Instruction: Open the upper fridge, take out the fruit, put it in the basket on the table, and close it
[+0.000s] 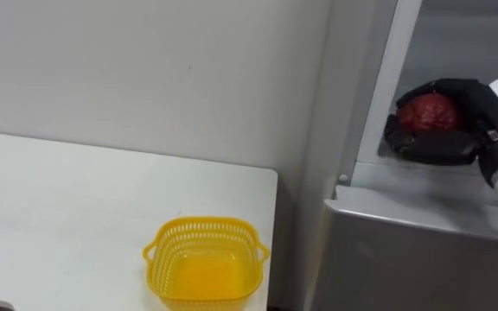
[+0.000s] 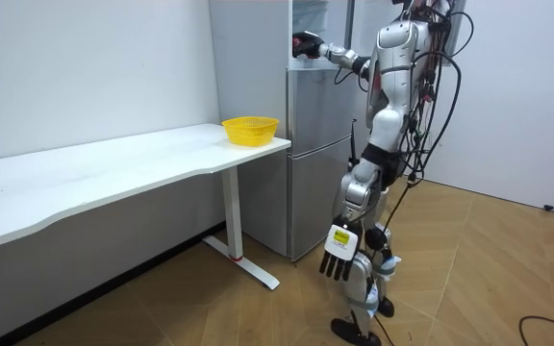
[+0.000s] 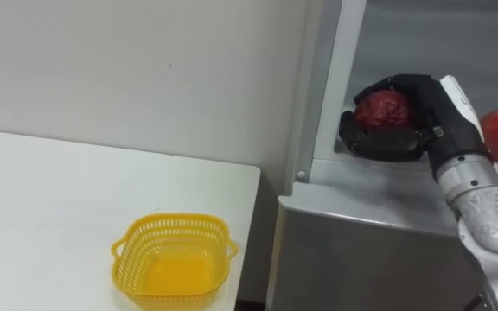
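Curling round a red fruit [image 3: 383, 111] inside the upper fridge [image 3: 361, 250], the right hand [image 3: 429, 108] has the grasp made. Lifting it out, probably to the basket [image 3: 175, 259] on the bench [image 3: 41, 199], is left. The left hand [image 2: 339, 261] hangs with fingers straight.

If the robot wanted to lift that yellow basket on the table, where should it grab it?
Probably by one of the small handles jutting from the rim of the yellow basket, coming down from above. The right handle lies nearest the table edge by the fridge, where the right hand, curled round a red fruit, is. The sloping mesh walls look a poorer hold.
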{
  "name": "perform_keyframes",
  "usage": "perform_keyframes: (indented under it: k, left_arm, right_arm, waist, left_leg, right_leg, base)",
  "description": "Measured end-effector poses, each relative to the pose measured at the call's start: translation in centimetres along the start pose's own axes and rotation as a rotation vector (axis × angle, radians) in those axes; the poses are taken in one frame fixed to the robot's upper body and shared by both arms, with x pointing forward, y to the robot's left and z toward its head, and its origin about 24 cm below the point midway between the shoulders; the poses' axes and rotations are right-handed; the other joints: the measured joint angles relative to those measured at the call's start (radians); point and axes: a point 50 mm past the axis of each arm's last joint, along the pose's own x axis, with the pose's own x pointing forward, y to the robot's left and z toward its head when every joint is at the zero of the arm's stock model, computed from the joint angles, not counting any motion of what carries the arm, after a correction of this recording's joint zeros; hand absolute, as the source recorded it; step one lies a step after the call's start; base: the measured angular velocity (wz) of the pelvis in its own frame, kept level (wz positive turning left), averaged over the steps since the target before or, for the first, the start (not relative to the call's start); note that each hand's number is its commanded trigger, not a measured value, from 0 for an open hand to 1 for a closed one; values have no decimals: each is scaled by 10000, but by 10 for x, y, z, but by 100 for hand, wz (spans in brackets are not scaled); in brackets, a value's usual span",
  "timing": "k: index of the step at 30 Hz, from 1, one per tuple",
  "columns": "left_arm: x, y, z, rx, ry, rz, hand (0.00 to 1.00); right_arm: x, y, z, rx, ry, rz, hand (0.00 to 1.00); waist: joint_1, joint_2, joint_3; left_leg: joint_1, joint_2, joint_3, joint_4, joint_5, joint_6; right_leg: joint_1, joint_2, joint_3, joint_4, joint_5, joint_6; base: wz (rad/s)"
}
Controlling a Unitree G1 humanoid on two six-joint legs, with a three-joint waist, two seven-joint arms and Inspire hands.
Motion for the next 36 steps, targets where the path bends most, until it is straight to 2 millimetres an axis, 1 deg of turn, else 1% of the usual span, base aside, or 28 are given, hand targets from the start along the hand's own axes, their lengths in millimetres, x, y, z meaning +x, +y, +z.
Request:
perform_keyframes:
  k: [2, 4, 5, 7, 9, 11, 13, 14, 17, 21, 24, 27, 28, 29, 31, 36]
  left_arm:
    - [0, -2, 0, -30, -119, -15, 0]
    - [0, -4, -1, 119, -126, -49, 0]
    - [0, -5, -5, 117, -69, -66, 0]
    - [-1, -7, -8, 186, -65, -74, 0]
    - [-1, -8, -11, 184, -53, -80, 0]
    - [-1, -9, -17, 159, 51, -117, 0]
    - [-2, -12, -20, 169, 86, -206, 0]
    - [-2, -14, -23, 219, 150, -283, 0]
    - [-2, -15, -28, 255, 258, -319, 0]
    - [-3, -15, -30, 252, 305, -317, 0]
    - [-2, -17, -32, 446, 381, -452, 0]
    - [-2, -20, -33, 611, 428, -641, 0]
    - [-2, -21, -32, 655, 396, -691, 0]
    - [-2, -22, -31, 763, 325, -741, 0]
    - [-2, -23, -30, 860, 208, -817, 0]
    - [0, -26, -19, 1680, -2, -945, 0]
  right_arm:
    - [-11, 4, 1, 136, -212, -194, 100]
    - [-19, 7, 4, 179, -511, -363, 100]
    - [-25, 11, 5, 351, -664, -433, 100]
    - [-34, 16, 2, 544, -682, -360, 100]
    - [-44, 20, -1, 904, -576, -285, 100]
    - [-54, 25, -5, 1133, -423, -164, 100]
    - [-63, 24, -4, 1091, -479, -156, 100]
    - [-68, 24, -2, 1064, -580, -180, 100]
    - [-76, 19, -1, 1110, -796, -641, 100]
    - [-85, 19, 0, 745, -810, -925, 100]
    - [-97, 21, 8, 77, -1252, -1030, 100]
    - [-101, 23, 13, 94, -1572, -1097, 100]
    - [-102, 23, 15, 104, -1721, -1141, 100]
    - [-102, 24, 17, 135, -1872, -1158, 100]
    - [-103, 24, 19, 134, -2014, -1175, 100]
    - [-111, 31, 26, -191, -2392, -790, 100]
  waist:
    - [8, 69, -32]
    - [-22, 121, -15]
    - [-122, 134, -19]
    - [-140, 153, -3]
    - [-240, 154, -4]
    - [-455, 154, 3]
    - [-642, 176, 19]
    - [-663, 209, 35]
    - [-776, 222, 28]
    - [-958, 231, 26]
    - [-1025, 262, 13]
    - [-1160, 282, 5]
    - [-1219, 288, 1]
    - [-1268, 307, -11]
    - [-1270, 338, -44]
    - [-1253, 412, -50]
  left_leg:
    - [11, 35, 154, -112, 0, -2]
    - [26, 45, 230, -152, 1, -3]
    - [38, 40, 232, -153, 1, -3]
    - [147, 40, 313, -171, 1, -2]
    - [189, 42, 368, -171, 0, -2]
    - [191, 39, 388, -178, 0, -1]
    - [186, 39, 437, -184, 0, -1]
    - [192, 41, 473, -201, 0, -1]
    - [204, 60, 590, -215, 0, -1]
    - [237, 91, 784, -220, -1, -2]
    - [298, 132, 1046, -220, -1, -3]
    - [314, 132, 1097, -221, -1, -3]
    - [316, 132, 1111, -224, -1, -3]
    - [341, 140, 1228, -240, -1, -3]
    - [349, 144, 1294, -241, -1, -3]
    - [349, 150, 1318, -296, -1, -3]
  right_leg:
    - [-80, 10, 158, 44, 6, -10]
    - [-160, 12, 228, 138, 6, -10]
    - [-159, 11, 262, 138, 6, -10]
    - [-123, 25, 408, 140, 6, -10]
    - [-72, 18, 437, 132, 5, -9]
    - [-88, 11, 456, 136, 5, -9]
    - [-134, 6, 480, 145, 5, -8]
    - [-181, 11, 521, 140, 4, -6]
    - [-255, 46, 660, 132, 1, -5]
    - [-281, 143, 823, 140, 5, -6]
    - [-285, 182, 984, 130, 10, -15]
    - [-286, 185, 1052, 125, 11, -16]
    - [-287, 187, 1051, 126, 12, -17]
    - [-296, 190, 1076, 128, 14, -16]
    - [-266, 192, 1128, 141, 22, -16]
    - [-439, 232, 1336, 210, 32, -22]
  base:
    - [-14]
    - [-13]
    - [-9]
    - [-16]
    - [-10]
    - [-2]
    - [-6]
    - [-9]
    - [-12]
    - [-12]
    - [-17]
    - [-7]
    - [-7]
    - [-10]
    - [-11]
    - [-9]
